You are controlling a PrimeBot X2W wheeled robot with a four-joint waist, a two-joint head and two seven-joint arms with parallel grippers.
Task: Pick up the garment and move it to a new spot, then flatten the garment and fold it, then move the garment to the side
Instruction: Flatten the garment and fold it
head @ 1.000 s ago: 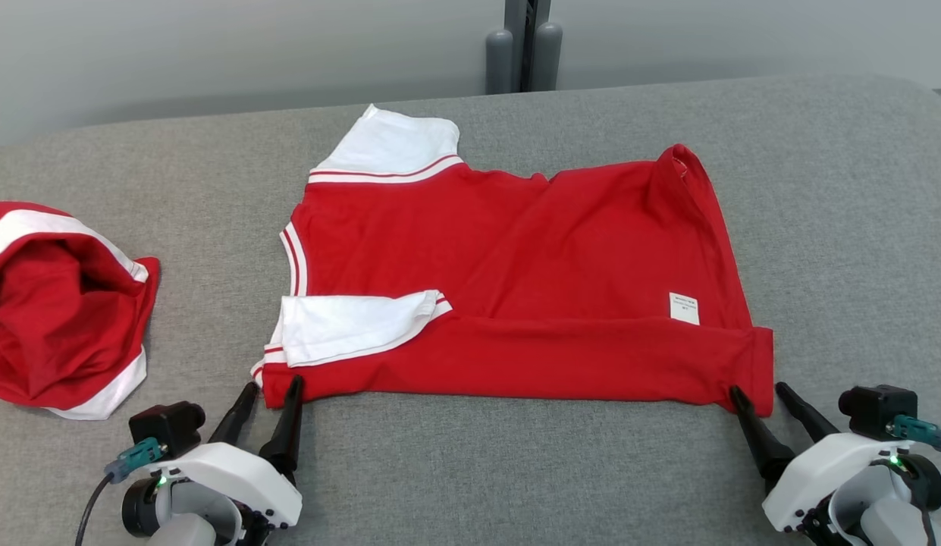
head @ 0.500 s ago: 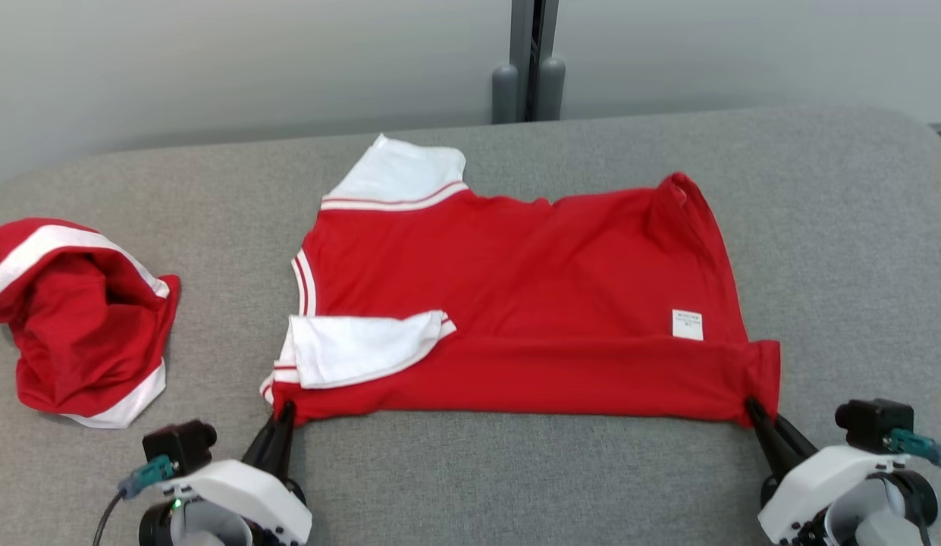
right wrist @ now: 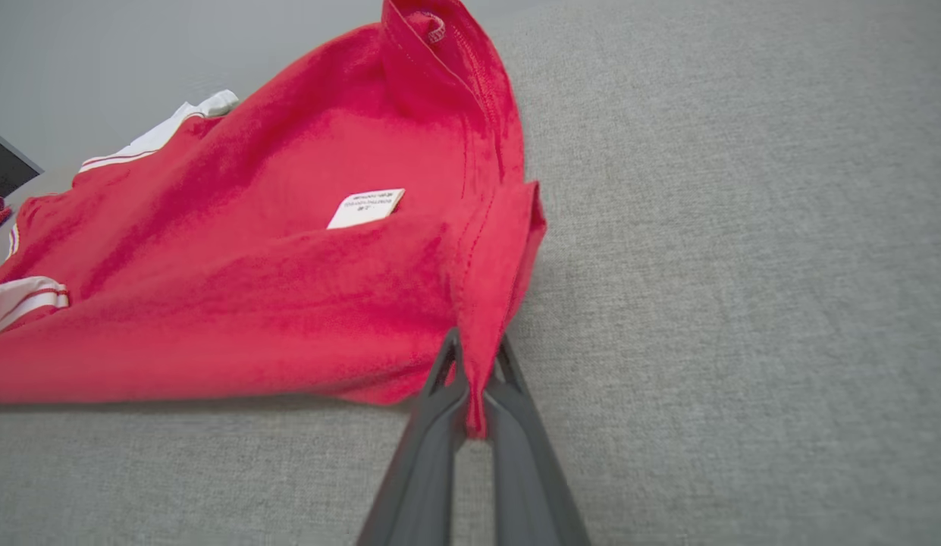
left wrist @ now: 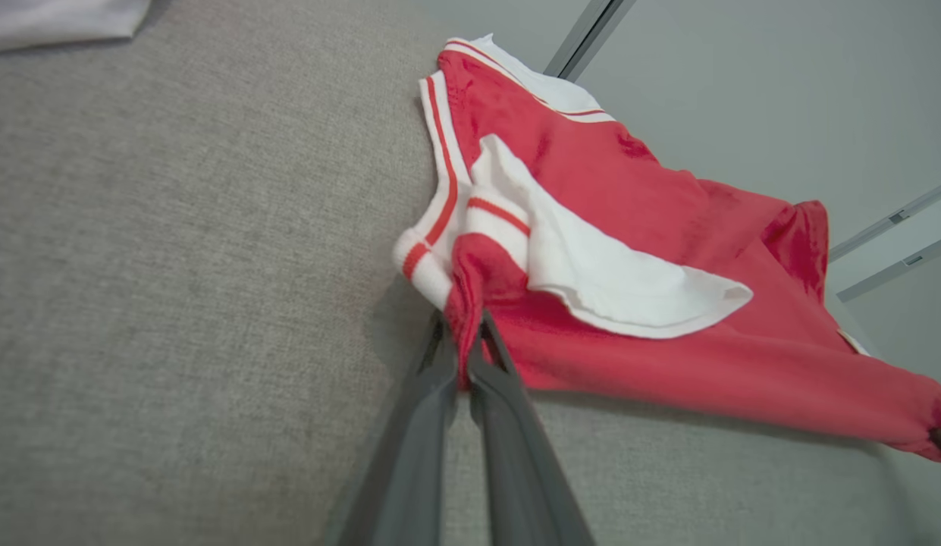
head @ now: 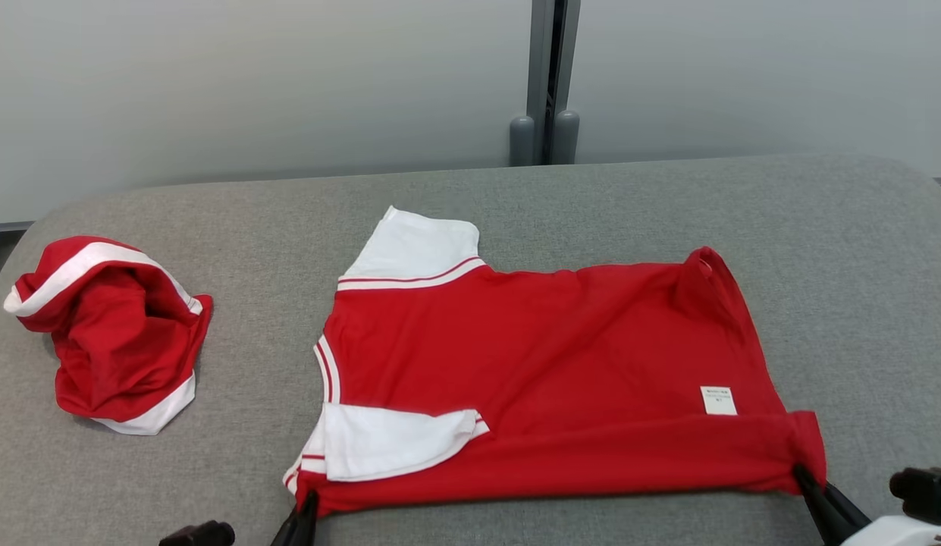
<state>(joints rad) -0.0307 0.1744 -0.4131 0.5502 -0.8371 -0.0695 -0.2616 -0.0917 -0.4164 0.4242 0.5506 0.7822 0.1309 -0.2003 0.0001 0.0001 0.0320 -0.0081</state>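
The garment (head: 546, 379) is a red shirt with white sleeves, spread on the grey table with its near edge folded over. My left gripper (head: 309, 497) is shut on the garment's near left corner, below the folded white sleeve (head: 387, 444). The left wrist view shows red cloth (left wrist: 470, 303) pinched between that gripper's (left wrist: 462, 334) dark fingers. My right gripper (head: 802, 474) is shut on the near right corner, where the hem (right wrist: 485, 303) is clamped and lifted by that gripper (right wrist: 474, 345). A white label (head: 718, 400) lies near that corner.
A second red and white garment (head: 114, 334) lies crumpled at the table's left. The grey padded table (head: 857, 265) has bare room right of and behind the shirt. A grey wall with a vertical post (head: 546, 76) stands behind.
Both grippers went from open at the shirt's near corners to shut on them. The head camera has tilted up, so the whole scene sits lower in the picture.
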